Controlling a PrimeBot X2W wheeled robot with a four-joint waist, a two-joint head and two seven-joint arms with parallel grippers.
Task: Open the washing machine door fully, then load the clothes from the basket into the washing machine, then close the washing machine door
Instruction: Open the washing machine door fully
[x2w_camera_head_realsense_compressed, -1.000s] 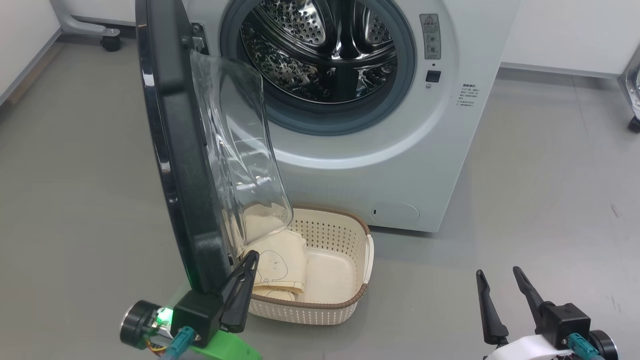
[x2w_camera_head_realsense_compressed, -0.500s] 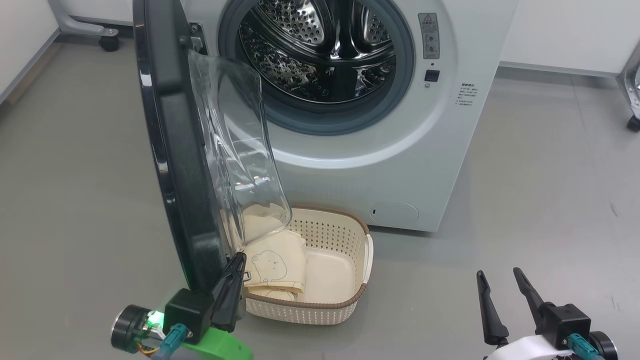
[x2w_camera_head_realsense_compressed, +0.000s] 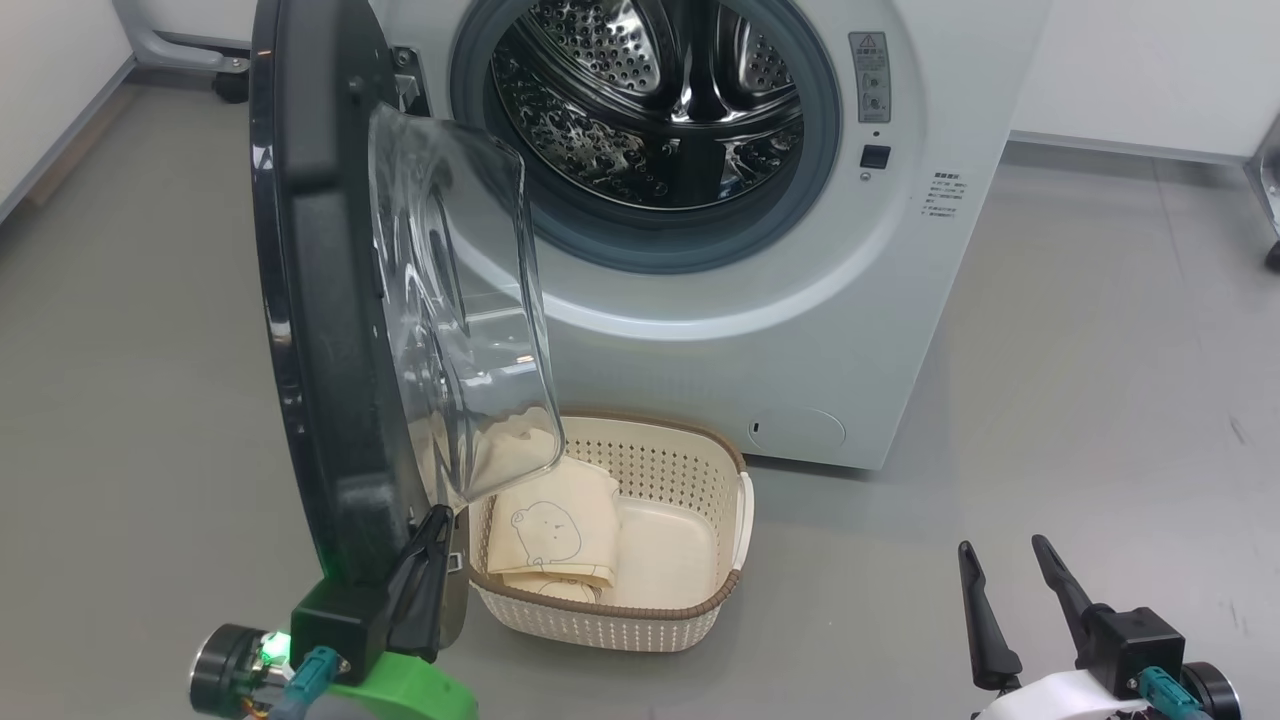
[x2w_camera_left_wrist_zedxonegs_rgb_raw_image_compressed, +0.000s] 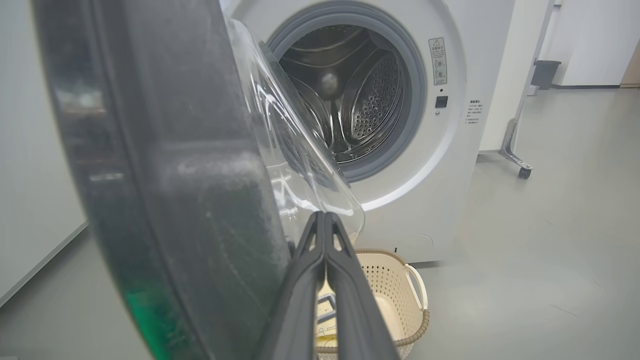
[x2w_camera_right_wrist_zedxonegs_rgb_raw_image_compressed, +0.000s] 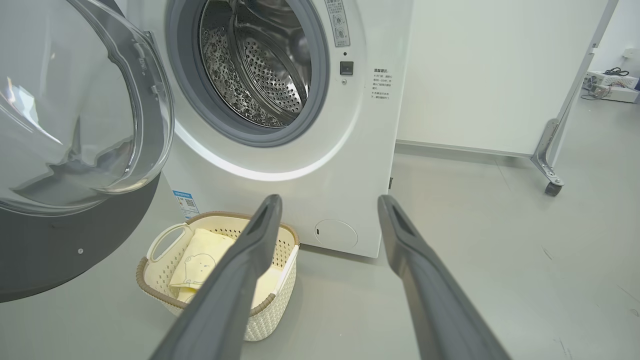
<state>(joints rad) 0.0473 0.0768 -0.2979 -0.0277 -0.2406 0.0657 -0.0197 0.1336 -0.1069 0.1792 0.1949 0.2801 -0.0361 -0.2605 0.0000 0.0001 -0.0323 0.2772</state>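
The white washing machine (x2w_camera_head_realsense_compressed: 700, 340) stands ahead with its steel drum (x2w_camera_head_realsense_compressed: 650, 90) showing. Its door (x2w_camera_head_realsense_compressed: 310, 300) hangs open on the left, nearly edge-on, the clear glass bowl facing the drum. My left gripper (x2w_camera_head_realsense_compressed: 435, 520) is shut, its fingertips against the inner side of the door's lower edge; in the left wrist view the left gripper (x2w_camera_left_wrist_zedxonegs_rgb_raw_image_compressed: 322, 215) shows its fingers pressed together beside the door (x2w_camera_left_wrist_zedxonegs_rgb_raw_image_compressed: 190, 200). The cream basket (x2w_camera_head_realsense_compressed: 720, 600) sits on the floor below the door, holding cream clothes (x2w_camera_head_realsense_compressed: 550, 535) with a bear print. My right gripper (x2w_camera_head_realsense_compressed: 1000, 543) stands open at the lower right, nothing between its fingers.
Grey floor spreads to the left and right of the machine. A wheeled stand leg (x2w_camera_head_realsense_compressed: 215, 65) stands at the back left and a caster (x2w_camera_right_wrist_zedxonegs_rgb_raw_image_compressed: 550, 187) of a white panel at the right. In the right wrist view the basket (x2w_camera_right_wrist_zedxonegs_rgb_raw_image_compressed: 150, 280) lies left of my right gripper (x2w_camera_right_wrist_zedxonegs_rgb_raw_image_compressed: 330, 197).
My left gripper has moved left and back toward me along the door's lower edge, and the door has swung a little wider. The head camera shifted slightly. The right gripper has stayed put.
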